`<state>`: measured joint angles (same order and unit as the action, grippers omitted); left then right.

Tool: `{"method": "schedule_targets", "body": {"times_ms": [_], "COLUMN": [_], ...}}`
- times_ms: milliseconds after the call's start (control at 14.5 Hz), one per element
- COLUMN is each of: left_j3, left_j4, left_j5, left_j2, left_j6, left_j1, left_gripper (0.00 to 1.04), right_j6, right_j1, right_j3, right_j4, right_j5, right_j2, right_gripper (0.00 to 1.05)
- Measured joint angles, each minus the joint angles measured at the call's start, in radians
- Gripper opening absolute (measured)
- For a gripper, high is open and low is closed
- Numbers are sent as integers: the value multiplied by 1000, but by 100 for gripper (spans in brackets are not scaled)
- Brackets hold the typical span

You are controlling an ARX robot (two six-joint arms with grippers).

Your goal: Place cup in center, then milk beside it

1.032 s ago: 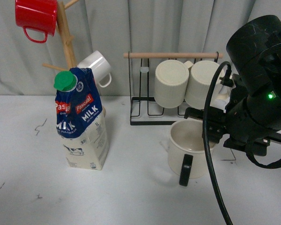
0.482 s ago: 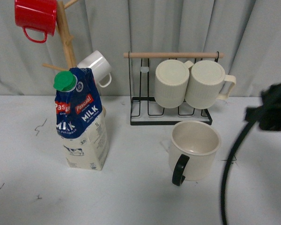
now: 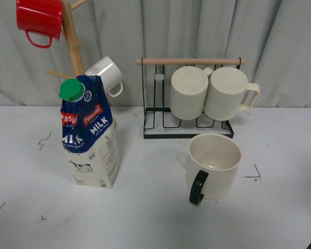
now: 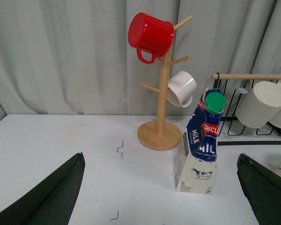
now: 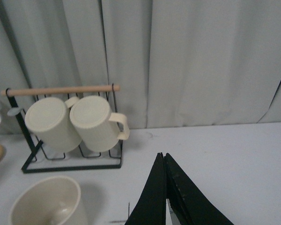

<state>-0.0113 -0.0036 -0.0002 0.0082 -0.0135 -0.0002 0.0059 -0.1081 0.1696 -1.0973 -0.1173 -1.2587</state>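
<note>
The right claw [image 5: 165, 192] has drawn back out of the front view, leaving the cup [image 3: 215, 166] upright on the surface [image 3: 145, 212] just before the rack [image 3: 189, 129]. Bare surface lies between the cup and the milk [image 3: 90, 136], which stands well to its left. The right claw is clenched on nothing, apart from the cup. The left claw [image 4: 160, 158] gapes wide, short of the milk.

The left gripper [image 4: 160, 157] has two matte black, wedge-shaped fingers [image 4: 51, 199] with smooth faces. On the right gripper [image 5: 163, 155], the fingers [image 5: 152, 201] are black too, slim, tapering to points.
</note>
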Motion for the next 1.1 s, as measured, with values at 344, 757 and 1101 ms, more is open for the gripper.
{"method": "schedule_targets", "body": {"times_ms": [344,757,1101], "left_j3": [0,0,0], "left_j4": [0,0,0], "left_j5": [0,0,0], "left_j2": [0,0,0], "left_j6": [0,0,0], "left_j1": [0,0,0], "left_gripper": [98,98,98], "right_j6": [0,0,0], "right_j1": [106,113,113], "right_j3": [-107,-158,-158], "right_j4": [187,501,688], "right_j5": [106,114,114], "right_j2": [272,650,850], "right_gripper": [2,2,2]}}
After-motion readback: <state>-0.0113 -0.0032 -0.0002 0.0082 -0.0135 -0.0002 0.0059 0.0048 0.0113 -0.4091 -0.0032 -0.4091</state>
